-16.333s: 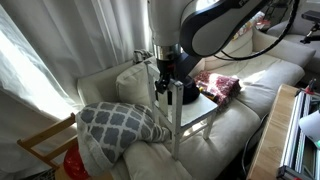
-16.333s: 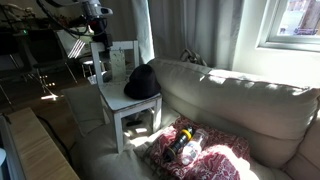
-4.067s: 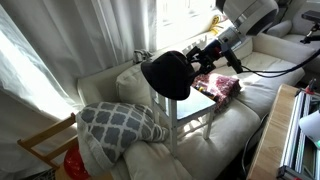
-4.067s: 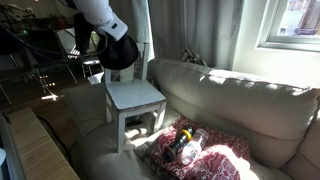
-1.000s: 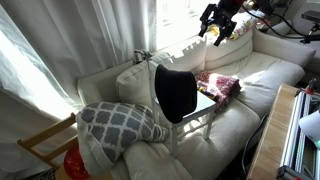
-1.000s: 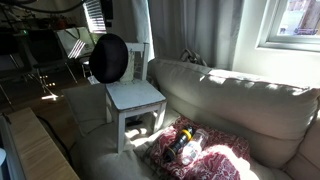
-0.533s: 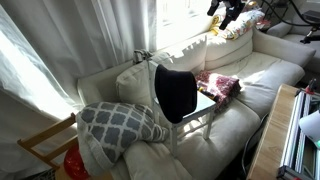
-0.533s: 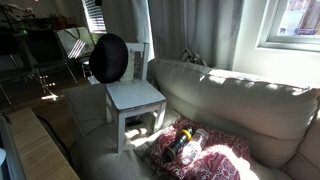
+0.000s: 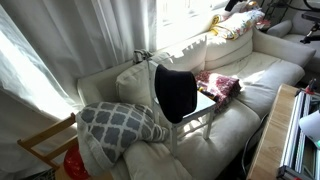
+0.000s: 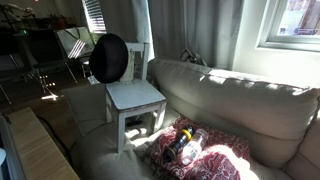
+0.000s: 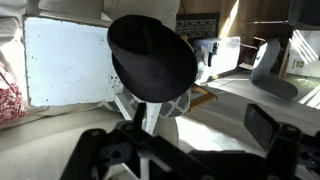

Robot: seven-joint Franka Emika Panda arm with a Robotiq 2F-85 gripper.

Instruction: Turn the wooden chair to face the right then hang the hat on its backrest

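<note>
The wooden chair [image 10: 135, 97] stands on the sofa, its pale seat showing in both exterior views and as a white square [image 11: 65, 60] in the wrist view. The black hat [image 9: 176, 90] hangs by its brim on the backrest [image 10: 137, 58], crown turned outward [image 10: 110, 58]. From the wrist view the hat [image 11: 150, 55] lies well below my gripper [image 11: 185, 138]. The gripper is open, its dark fingers [image 11: 265, 125] spread wide with nothing between them. It is high above the chair and outside both exterior views.
A grey patterned pillow [image 9: 120, 122] leans at the sofa's end beside the chair. A red patterned cloth [image 9: 218, 84] lies on the cushions past the chair. A tan wooden frame [image 9: 45, 145] stands by the curtain. A window [image 10: 290, 25] is behind the sofa.
The gripper has kept rising away to the upper right and has left the exterior view. The hat stays still on the backrest and the chair has not moved.
</note>
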